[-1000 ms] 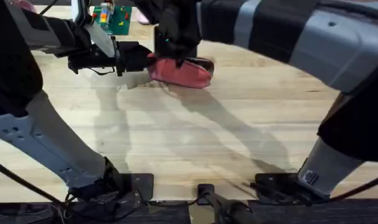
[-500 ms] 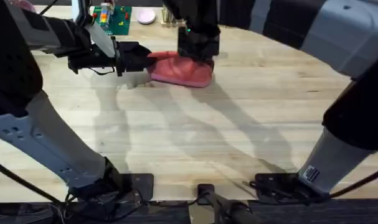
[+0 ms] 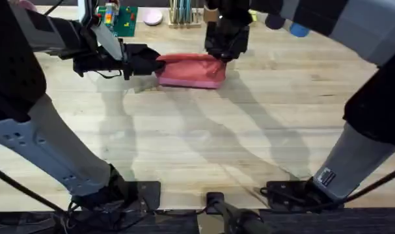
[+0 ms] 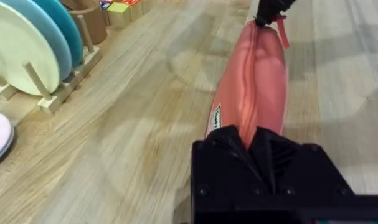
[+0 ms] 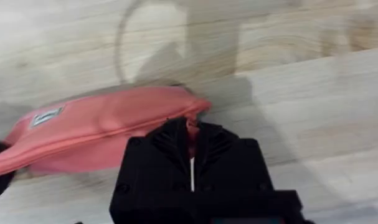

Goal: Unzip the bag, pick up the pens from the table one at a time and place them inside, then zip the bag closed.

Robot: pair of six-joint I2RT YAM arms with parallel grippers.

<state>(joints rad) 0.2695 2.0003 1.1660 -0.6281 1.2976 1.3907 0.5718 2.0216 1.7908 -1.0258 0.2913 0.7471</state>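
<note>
Pinching the soft, floppy bag (image 3: 187, 70) at the tabletop's (image 3: 204, 143) far side, my left tool (image 3: 147, 62) grips its left end, my right tool (image 3: 220, 53) its pull tab.

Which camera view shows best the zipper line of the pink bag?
The left wrist view: the bag runs lengthwise there, with its zipper seam visible along the top. The overhead view shows it partly covered by the right gripper; the right wrist view shows its side.
</note>
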